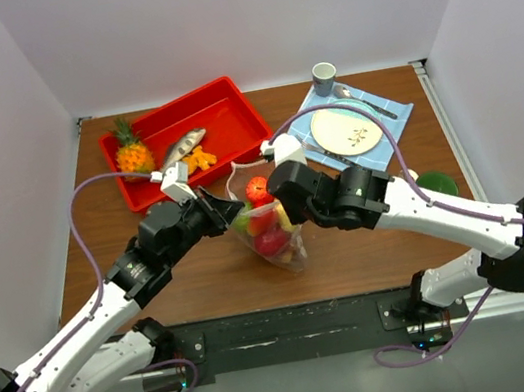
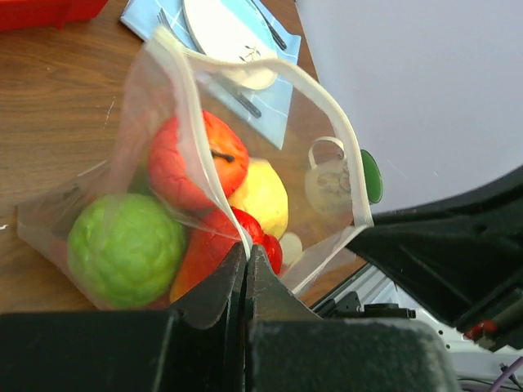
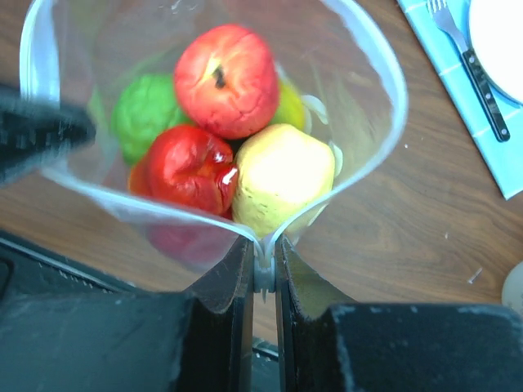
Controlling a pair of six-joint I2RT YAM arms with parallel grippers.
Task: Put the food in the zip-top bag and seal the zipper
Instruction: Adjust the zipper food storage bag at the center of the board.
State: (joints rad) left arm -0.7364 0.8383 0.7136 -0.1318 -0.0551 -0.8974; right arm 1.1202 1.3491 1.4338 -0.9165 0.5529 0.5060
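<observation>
The zip-top bag [image 1: 279, 244] stands mid-table with its mouth spread wide, held at opposite ends. My left gripper [image 1: 237, 207] [image 2: 247, 249] is shut on the zipper [image 2: 327, 106] at one end of the rim. The other end of the zipper [image 3: 384, 73] is pinched in my right gripper [image 3: 263, 243] [image 1: 286, 216], which is shut on it. The food lies inside the bag: a red apple [image 3: 225, 77] [image 2: 184, 163], a yellow fruit [image 3: 282, 175], a darker red one [image 3: 188, 167] and a green one [image 3: 143, 114] [image 2: 122, 249].
A red tray [image 1: 225, 101] at the back left holds a pineapple [image 1: 131, 153], a fish [image 1: 182, 147] and orange pieces. At the back right a blue napkin [image 1: 394, 112] carries a plate [image 1: 345, 129] and cutlery, with a cup [image 1: 324, 75] behind. A green object [image 1: 438, 183] sits at the right edge.
</observation>
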